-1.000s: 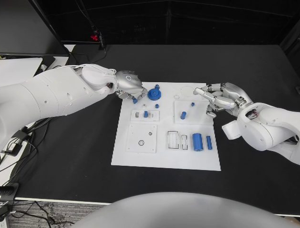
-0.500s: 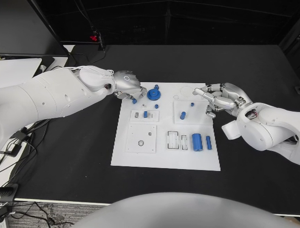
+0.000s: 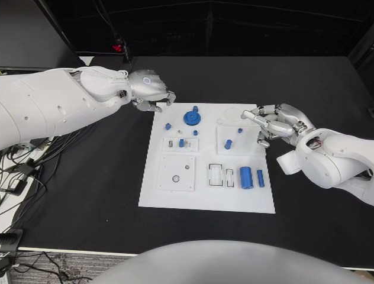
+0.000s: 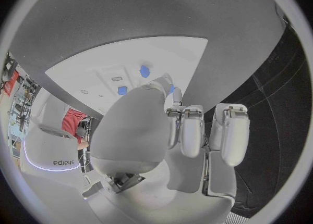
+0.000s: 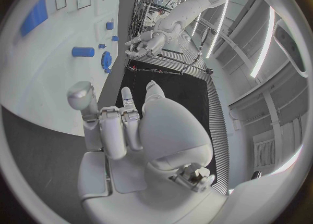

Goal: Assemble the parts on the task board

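From the head view, the white board point(image 3: 208, 160) lies mid-table with blue parts on it: a round disc point(image 3: 192, 118) near the far edge, a small peg point(image 3: 228, 143) right of centre, and a cylinder point(image 3: 247, 176) with a thin bar point(image 3: 260, 177) beside it toward the near right. The left hand point(image 3: 150, 94) hangs over the black table just off the board's far left corner, fingers curled in, nothing visible in them. The right hand point(image 3: 275, 125) sits at the board's right edge, fingers bent and apart, holding nothing.

In the left wrist view, the left hand point(image 4: 189, 130) has its fingers folded side by side, with the board point(image 4: 130, 62) beyond them.

In the right wrist view, the right hand point(image 5: 124, 130) shows loosely spread fingers above the board point(image 5: 59, 52), and the disc point(image 5: 106, 60) lies far off toward the left hand point(image 5: 146, 44).
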